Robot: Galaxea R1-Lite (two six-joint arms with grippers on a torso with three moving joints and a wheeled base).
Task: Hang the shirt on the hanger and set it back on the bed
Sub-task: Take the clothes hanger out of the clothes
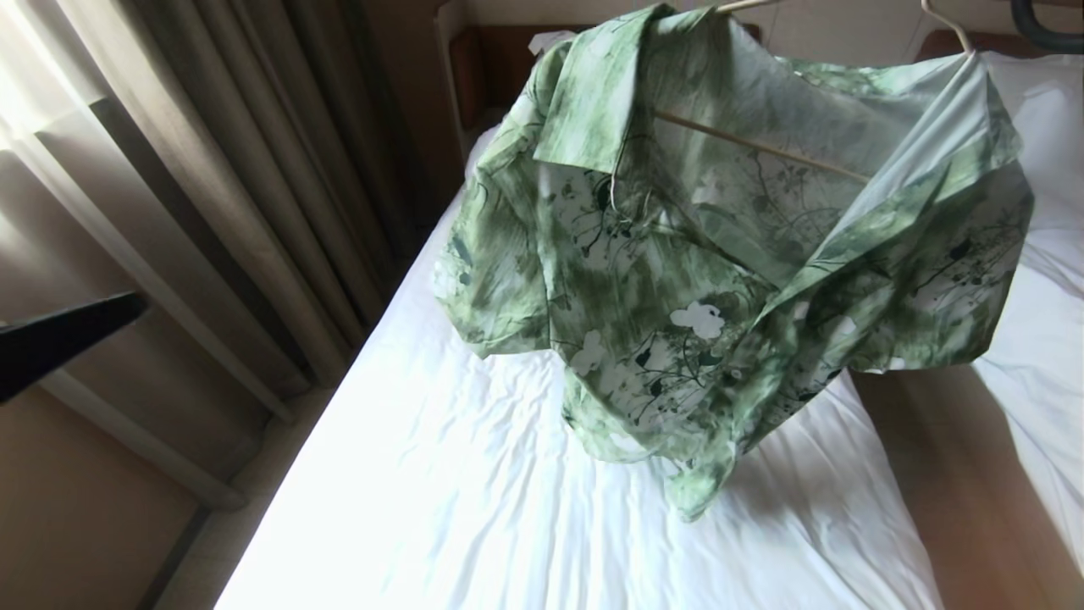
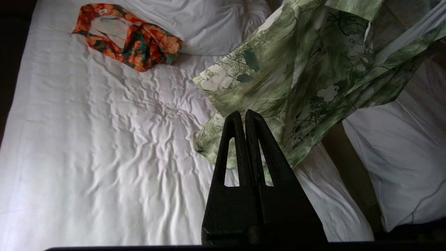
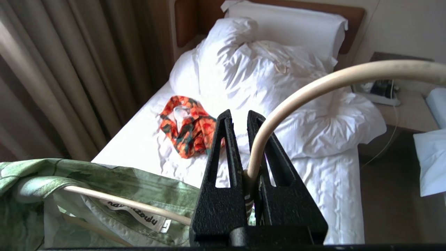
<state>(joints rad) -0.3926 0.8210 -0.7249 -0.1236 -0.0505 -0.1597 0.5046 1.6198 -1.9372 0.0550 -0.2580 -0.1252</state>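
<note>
My right gripper [image 3: 240, 116] is clamped on the hanger [image 3: 313, 83] at the base of its hook; the cream rod runs out from the jaws at about 9 o'clock into the shirt [image 3: 104, 181]. In the head view the shirt [image 1: 720, 280] hangs over the bed [image 1: 474, 491], its hem touching or just above the sheet, shoulder line running roughly 10 to 4 o'clock. My left gripper [image 2: 245, 116] is pressed shut and empty, with the shirt at about 1 o'clock, close beyond the tips. Judgement: lowering falls to the right arm. Orange garment [image 2: 132, 38] lies well apart.
</note>
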